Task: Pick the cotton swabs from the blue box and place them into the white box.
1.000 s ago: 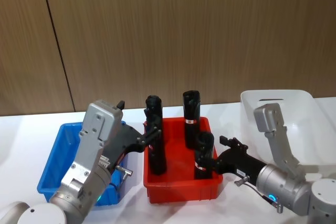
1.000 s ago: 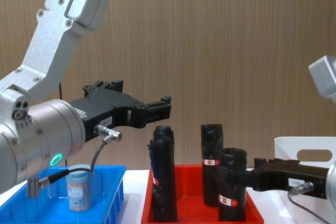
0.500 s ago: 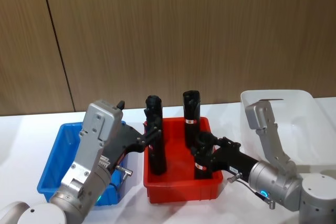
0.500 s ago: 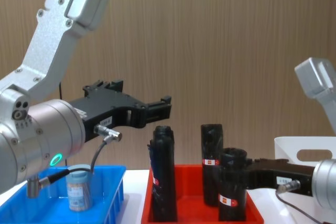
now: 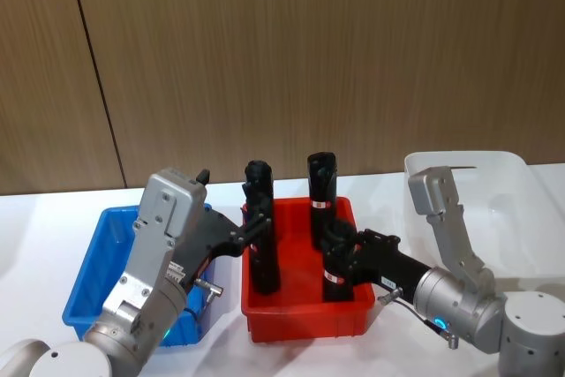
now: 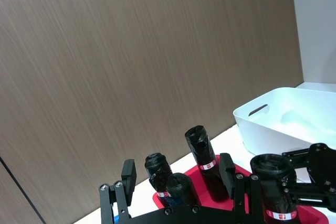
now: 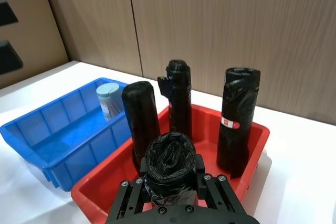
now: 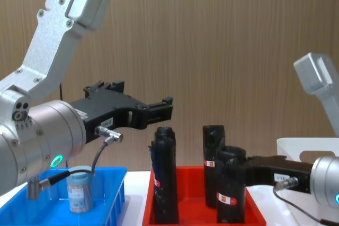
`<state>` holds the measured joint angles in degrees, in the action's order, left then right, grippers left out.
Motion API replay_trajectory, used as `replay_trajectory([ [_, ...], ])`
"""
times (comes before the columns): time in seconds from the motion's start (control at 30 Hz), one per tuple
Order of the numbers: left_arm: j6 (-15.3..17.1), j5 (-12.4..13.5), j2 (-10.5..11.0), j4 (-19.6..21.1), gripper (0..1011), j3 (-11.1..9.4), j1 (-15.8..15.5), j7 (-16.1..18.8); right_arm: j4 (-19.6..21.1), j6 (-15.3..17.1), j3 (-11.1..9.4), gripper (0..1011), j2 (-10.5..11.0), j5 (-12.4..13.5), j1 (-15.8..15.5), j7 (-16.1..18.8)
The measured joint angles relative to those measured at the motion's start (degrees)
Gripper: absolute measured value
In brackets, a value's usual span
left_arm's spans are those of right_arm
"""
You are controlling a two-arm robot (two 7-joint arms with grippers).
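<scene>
Progress: not started, one jar of cotton swabs (image 8: 79,193) stands in the blue box (image 5: 101,264); white box (image 5: 494,184) looks empty | Right pincer (image 7: 169,179) clamps a black roll (image 5: 337,264) in the red tray (image 5: 305,322) | Left pincer (image 8: 159,110) hovers wide above the tray's left edge, holding nothing.

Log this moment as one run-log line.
right gripper: around black roll in red tray | left gripper: open, raised | cotton swabs: in blue box

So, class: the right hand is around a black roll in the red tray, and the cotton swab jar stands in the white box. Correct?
Not quite. The cotton swab jar stands in the blue box, as the right wrist view shows. The right hand is indeed around a black roll in the red tray.
</scene>
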<state>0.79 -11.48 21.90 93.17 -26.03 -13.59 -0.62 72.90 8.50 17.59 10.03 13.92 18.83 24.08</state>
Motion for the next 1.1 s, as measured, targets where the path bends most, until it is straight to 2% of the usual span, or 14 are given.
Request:
replay_trajectory([
  [0.17, 0.0, 0.0, 0.0, 0.0, 1004, 0.0, 0.0, 0.0, 1.0, -0.4, 0.0, 436, 0.2, -0.2, -0.3, -0.2],
  [0.5, 0.0, 0.0, 0.0, 0.0, 1004, 0.0, 0.0, 0.0, 6.2, -1.4, -0.6, 386, 1.0, 0.3, -1.0, -1.6],
  [0.8, 0.0, 0.0, 0.0, 0.0, 1004, 0.0, 0.0, 0.0, 11.7, -2.0, -2.4, 364, 2.4, 1.1, -0.7, -4.5],
  [1.1, 0.0, 0.0, 0.0, 0.0, 1004, 0.0, 0.0, 0.0, 13.1, -2.2, -4.7, 364, 4.0, 1.0, 0.6, -7.2],
])
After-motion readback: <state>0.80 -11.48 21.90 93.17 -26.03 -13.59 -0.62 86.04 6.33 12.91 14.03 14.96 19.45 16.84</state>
